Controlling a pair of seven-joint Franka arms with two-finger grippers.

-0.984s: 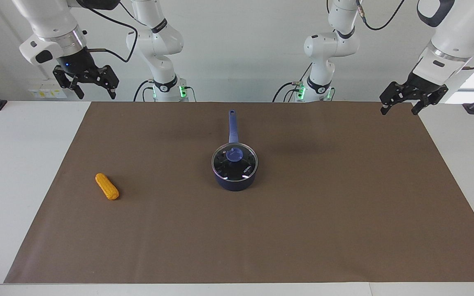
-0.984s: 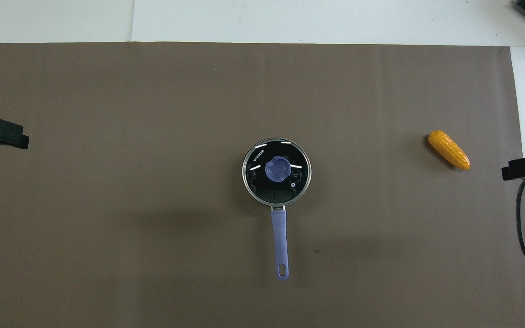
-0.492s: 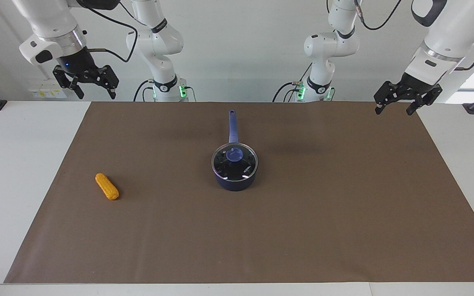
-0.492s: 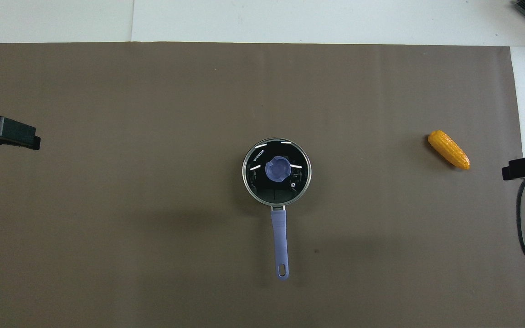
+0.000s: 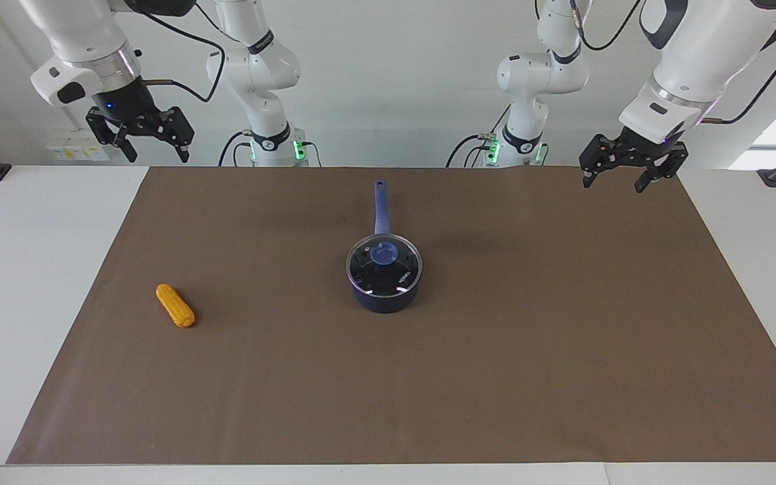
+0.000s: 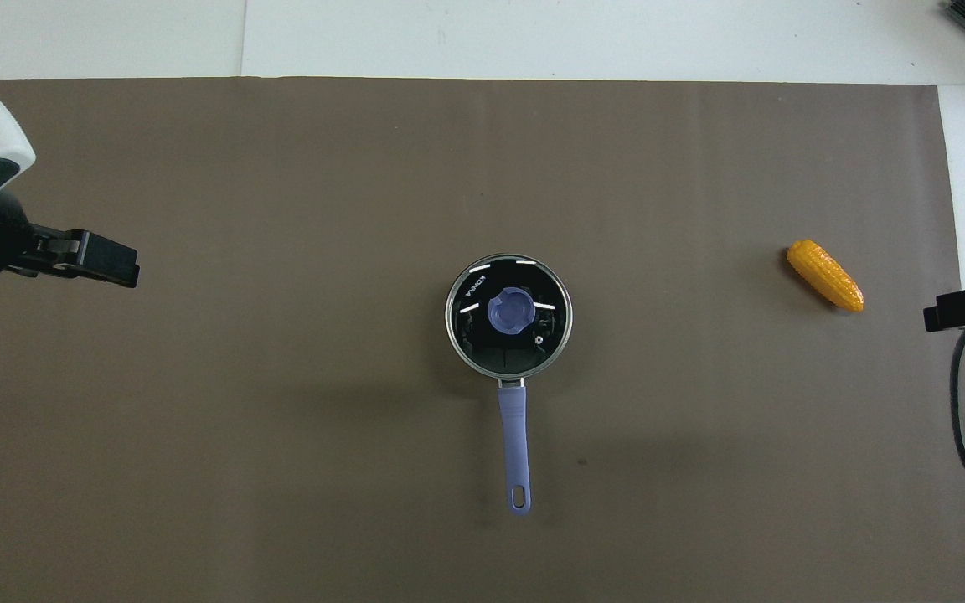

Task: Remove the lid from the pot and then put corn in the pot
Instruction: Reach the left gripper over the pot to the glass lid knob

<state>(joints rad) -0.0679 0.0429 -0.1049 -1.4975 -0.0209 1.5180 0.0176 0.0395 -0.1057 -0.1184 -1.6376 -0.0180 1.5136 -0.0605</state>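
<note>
Nothing of the task is done yet: the lid [image 5: 384, 264] sits squarely on the pot [image 5: 384, 294], which stands at the middle of the brown mat [image 5: 496, 377] with its long handle pointing toward the robots' edge of the tabletop, and the corn [image 5: 175, 305] lies on the mat well apart from the pot, near the mat's edge at the right arm's end. Both steps remain, lifting the lid off and then carrying the corn into the pot. The left gripper [image 5: 625, 176] hangs in the air over the mat near the middle of its edge at the left arm's end, its fingers spread wide and empty. The right gripper [image 5: 152, 149] hangs over the mat's edge at its own end, also wide open and holding nothing; that arm waits. Compared with a second ago, the left gripper has swung inward toward the pot, while the right gripper, pot, lid and corn have not moved.
</note>
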